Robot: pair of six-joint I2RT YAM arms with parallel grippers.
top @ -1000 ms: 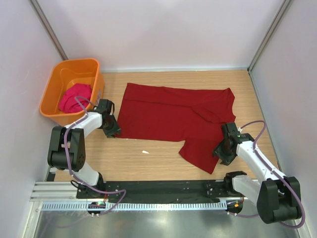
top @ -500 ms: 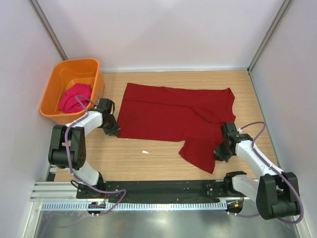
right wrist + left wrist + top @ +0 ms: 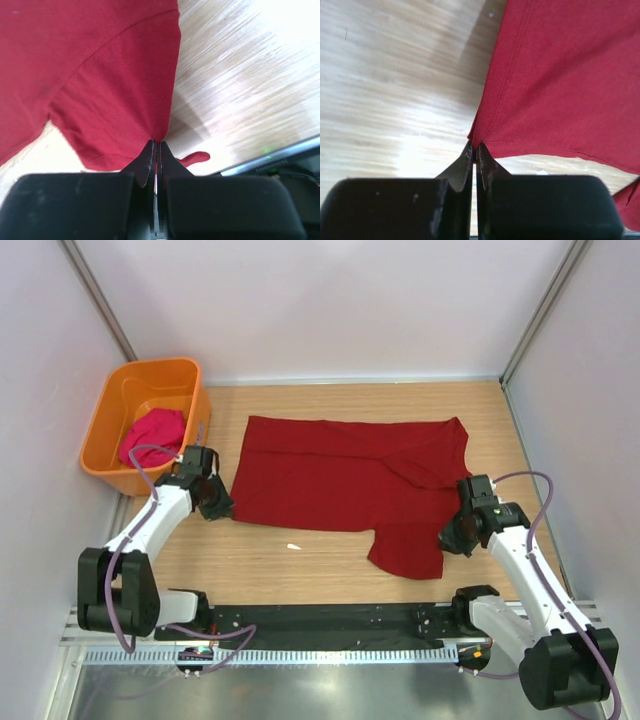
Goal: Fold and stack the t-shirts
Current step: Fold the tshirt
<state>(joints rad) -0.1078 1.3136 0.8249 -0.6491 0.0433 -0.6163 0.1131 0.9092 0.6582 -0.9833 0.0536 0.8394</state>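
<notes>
Crimson t-shirt (image 3: 340,475) flat on worktop (image 3: 300,570). Left end effector (image 3: 224,511) and right end effector (image 3: 448,539), open a moment ago, now pinch its near-left corner and right edge; fold lift likely next.

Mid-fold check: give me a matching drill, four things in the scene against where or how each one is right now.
1. crimson t-shirt
2. pink t-shirt
3. left gripper
4. right gripper

A. shut on the crimson t-shirt's right edge
B. bunched in the orange tub
C. spread out on the table
D. shut on the crimson t-shirt's near left corner

Pairs: 1-C, 2-B, 3-D, 4-A
</notes>
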